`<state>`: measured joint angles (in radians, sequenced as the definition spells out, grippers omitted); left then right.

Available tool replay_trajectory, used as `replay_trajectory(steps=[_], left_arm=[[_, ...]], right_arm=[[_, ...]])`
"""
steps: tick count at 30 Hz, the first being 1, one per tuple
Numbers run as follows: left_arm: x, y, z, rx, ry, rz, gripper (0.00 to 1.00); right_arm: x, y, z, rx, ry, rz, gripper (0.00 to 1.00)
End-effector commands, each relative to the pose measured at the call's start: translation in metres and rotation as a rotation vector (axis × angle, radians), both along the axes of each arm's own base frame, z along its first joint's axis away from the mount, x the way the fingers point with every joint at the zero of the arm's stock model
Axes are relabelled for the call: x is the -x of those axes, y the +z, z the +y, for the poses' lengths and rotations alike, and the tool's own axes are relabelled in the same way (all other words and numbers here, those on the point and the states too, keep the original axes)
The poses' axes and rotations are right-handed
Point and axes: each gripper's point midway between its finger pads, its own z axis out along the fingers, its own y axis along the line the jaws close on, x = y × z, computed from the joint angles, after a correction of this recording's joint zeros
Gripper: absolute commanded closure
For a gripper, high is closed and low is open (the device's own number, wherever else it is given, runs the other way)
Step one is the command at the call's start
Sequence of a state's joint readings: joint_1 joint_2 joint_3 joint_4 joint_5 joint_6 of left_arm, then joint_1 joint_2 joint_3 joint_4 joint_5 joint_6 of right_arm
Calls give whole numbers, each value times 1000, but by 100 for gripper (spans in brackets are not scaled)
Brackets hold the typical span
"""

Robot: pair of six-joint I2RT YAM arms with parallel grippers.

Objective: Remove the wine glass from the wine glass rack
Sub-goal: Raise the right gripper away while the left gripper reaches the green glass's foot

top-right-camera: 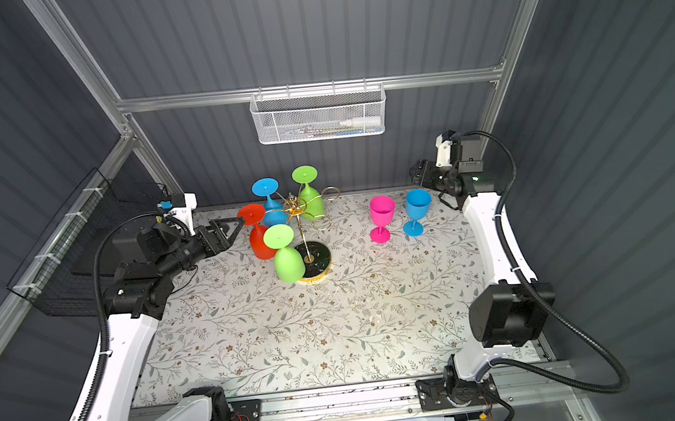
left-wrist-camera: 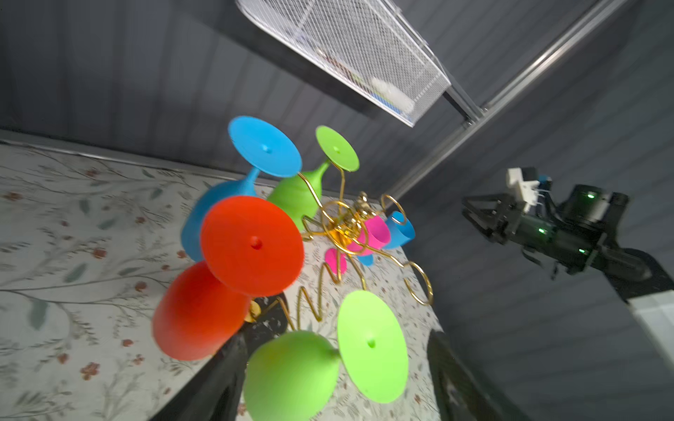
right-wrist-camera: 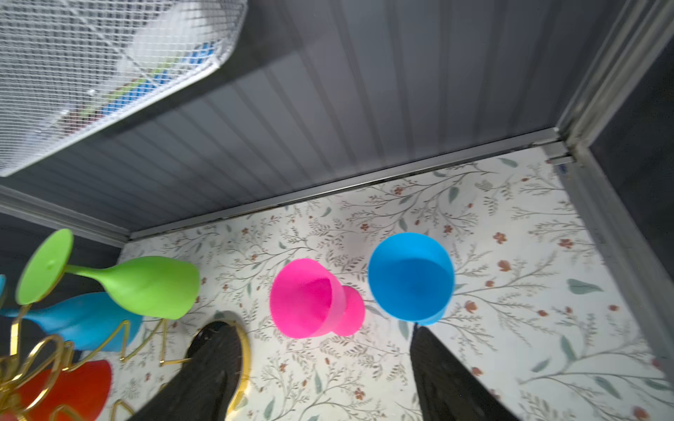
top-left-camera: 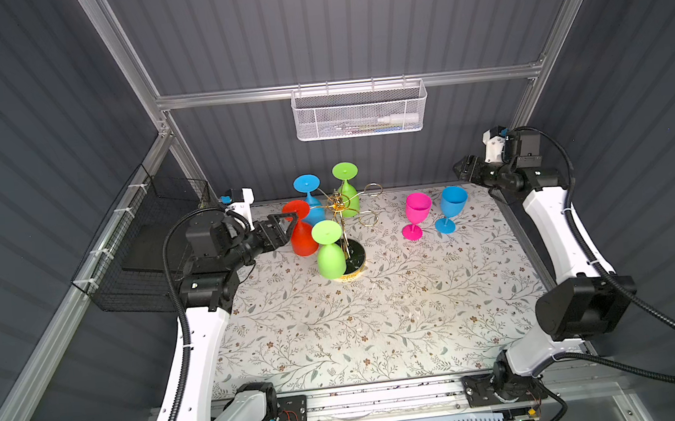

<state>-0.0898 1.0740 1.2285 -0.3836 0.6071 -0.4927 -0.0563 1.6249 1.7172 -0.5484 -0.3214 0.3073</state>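
The gold wire wine glass rack [top-left-camera: 340, 208] stands on its round black base [top-left-camera: 357, 255] at the back of the table. Several wine glasses hang from it upside down: red [top-left-camera: 303, 239], blue [top-left-camera: 308, 185], and two green [top-left-camera: 346, 185] [top-left-camera: 330, 258]. My left gripper [top-left-camera: 287, 226] is open beside the red glass [left-wrist-camera: 204, 313], one finger close to that glass's foot [top-right-camera: 251, 215]. In the left wrist view the near green glass [left-wrist-camera: 288, 375] shows between its spread fingers. My right gripper [top-left-camera: 460, 169] is open and raised at the back right, holding nothing.
A pink glass [top-left-camera: 416, 213] and a blue glass [top-left-camera: 451, 205] stand upright on the floral table, right of the rack. A white mesh basket [top-left-camera: 358, 112] hangs on the back wall. A black wire basket [top-left-camera: 143, 245] hangs on the left wall.
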Motion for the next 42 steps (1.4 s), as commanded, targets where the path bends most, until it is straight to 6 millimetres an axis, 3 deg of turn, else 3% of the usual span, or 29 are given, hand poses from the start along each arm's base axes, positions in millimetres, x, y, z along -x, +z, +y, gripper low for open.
replay_trajectory(steps=[1,6,14,25,42], left_arm=[[23,-8,-25,106,-194,109,23],[25,-34,-30,138,-232,204,26],[17,-55,-37,147,-223,237,28],[7,-60,-64,126,-235,217,31],[2,-63,-59,82,-192,220,55]], right_arm=[[2,10,22,-124,76,-60,23],[23,14,24,-134,82,-78,23],[45,24,30,-153,103,-109,22],[65,37,36,-162,128,-142,21],[75,37,39,-172,142,-147,20]])
